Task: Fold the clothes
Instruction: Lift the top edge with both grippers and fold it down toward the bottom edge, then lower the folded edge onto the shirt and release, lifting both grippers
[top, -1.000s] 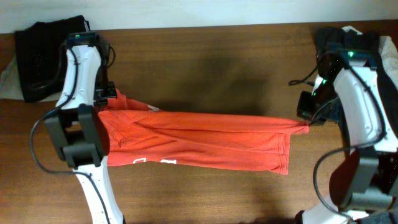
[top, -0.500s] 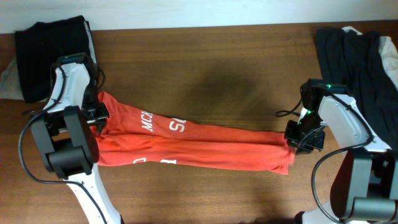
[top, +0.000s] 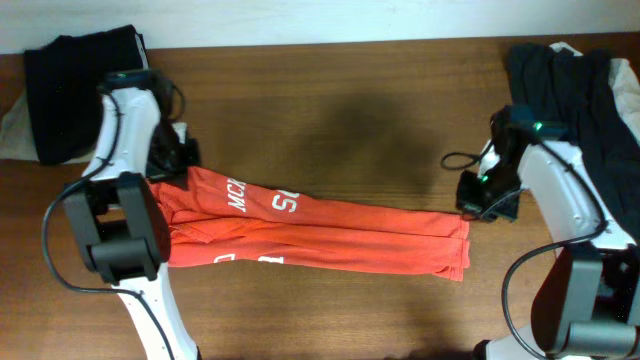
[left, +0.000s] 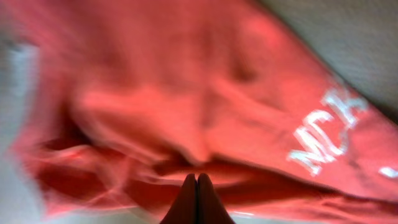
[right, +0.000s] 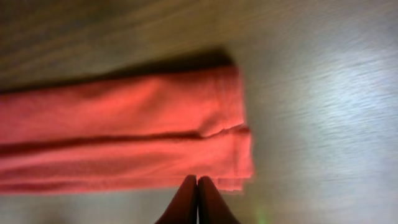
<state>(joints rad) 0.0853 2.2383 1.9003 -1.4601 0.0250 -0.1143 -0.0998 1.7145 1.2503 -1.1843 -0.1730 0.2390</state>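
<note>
The left tool (left: 196, 186) and right tool (right: 196, 186) each have both fingers pressed tightly together.

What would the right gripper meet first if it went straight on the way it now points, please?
Most likely the orange-red T-shirt: the right gripper, jaws shut, points at its folded end just ahead. Depth is unclear, so it may touch the table beside the cloth first.
</note>
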